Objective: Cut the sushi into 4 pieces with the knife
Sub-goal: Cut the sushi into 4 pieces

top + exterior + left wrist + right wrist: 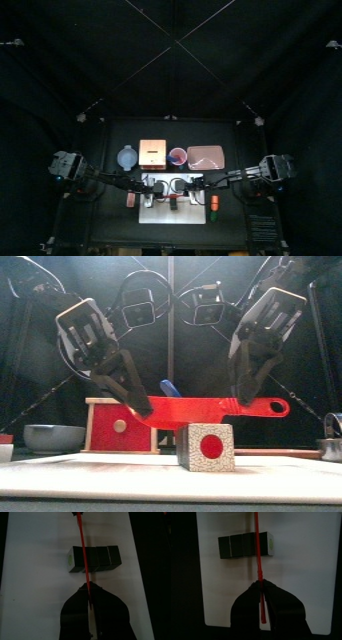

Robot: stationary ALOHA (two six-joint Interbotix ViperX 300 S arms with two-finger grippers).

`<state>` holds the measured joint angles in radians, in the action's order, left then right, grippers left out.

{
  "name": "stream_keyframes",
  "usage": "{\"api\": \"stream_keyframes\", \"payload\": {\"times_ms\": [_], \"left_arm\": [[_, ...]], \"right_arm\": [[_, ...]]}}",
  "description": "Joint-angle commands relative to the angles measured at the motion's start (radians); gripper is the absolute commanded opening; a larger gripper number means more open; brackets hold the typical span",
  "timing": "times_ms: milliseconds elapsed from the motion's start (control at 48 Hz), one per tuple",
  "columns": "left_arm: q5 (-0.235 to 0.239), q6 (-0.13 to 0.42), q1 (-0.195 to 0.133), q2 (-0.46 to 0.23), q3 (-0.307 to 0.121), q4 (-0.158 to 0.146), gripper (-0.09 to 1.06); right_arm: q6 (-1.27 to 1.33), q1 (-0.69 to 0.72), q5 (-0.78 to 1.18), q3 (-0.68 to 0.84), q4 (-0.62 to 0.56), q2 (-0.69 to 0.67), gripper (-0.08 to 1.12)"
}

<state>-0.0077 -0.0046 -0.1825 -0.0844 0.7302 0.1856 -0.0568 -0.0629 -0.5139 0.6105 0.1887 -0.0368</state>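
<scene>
A red toy knife [201, 409] hangs level, edge down, with both grippers shut on it. My left gripper [138, 406] pinches the blade end and my right gripper [246, 396] the handle. The blade's edge is right at the top of the dark green sushi roll [207, 448], which lies on the white cutting board [80, 478] and shows a red-centred end. In the left wrist view the knife [83, 557] crosses the roll [100, 558] near one end, held by the gripper [89, 596]. The right wrist view shows the same knife [258, 547] over the roll [241, 546], held by the gripper [261, 587].
Behind the board stand a blue-grey bowl [126, 157], a wooden box with a red drawer front [118, 426], a red cup [178, 155] with a blue knife [170, 388], and a pink tray [206, 157]. Small toys lie at the board's left [131, 200] and right [214, 207].
</scene>
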Motion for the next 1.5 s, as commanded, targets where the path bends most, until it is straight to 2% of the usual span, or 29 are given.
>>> {"api": "stream_keyframes", "payload": {"times_ms": [21, 292, 667, 979, 1125, 1229, 1375, 1500], "left_arm": [[0.012, 0.003, -0.002, -0.011, 0.0, -0.002, 0.3], [0.014, 0.003, 0.005, -0.034, 0.0, -0.003, 0.3], [0.015, 0.005, 0.006, -0.118, -0.009, -0.002, 0.3], [0.035, 0.006, 0.008, -0.124, -0.011, -0.005, 0.3], [0.037, 0.008, 0.011, -0.123, -0.012, -0.023, 0.3], [0.035, 0.009, 0.026, -0.115, -0.011, -0.048, 0.3], [0.035, 0.008, 0.064, -0.103, -0.012, -0.097, 0.3], [0.035, 0.009, 0.097, -0.095, -0.012, -0.126, 0.3]], "right_arm": [[-0.002, 0.003, -0.002, -0.006, -0.003, 0.008, 0.31], [-0.002, 0.003, 0.0, 0.0, -0.005, 0.021, 0.31], [-0.003, -0.014, 0.025, 0.005, 0.009, 0.124, 0.31], [-0.003, -0.008, 0.026, 0.002, 0.0, 0.124, 0.31], [-0.003, -0.006, 0.028, 0.0, -0.011, 0.121, 0.31], [-0.003, 0.008, 0.028, -0.003, -0.017, 0.118, 0.31], [-0.003, 0.026, 0.028, -0.003, -0.026, 0.12, 0.31], [-0.005, 0.041, 0.026, -0.005, -0.032, 0.118, 0.31]]}}
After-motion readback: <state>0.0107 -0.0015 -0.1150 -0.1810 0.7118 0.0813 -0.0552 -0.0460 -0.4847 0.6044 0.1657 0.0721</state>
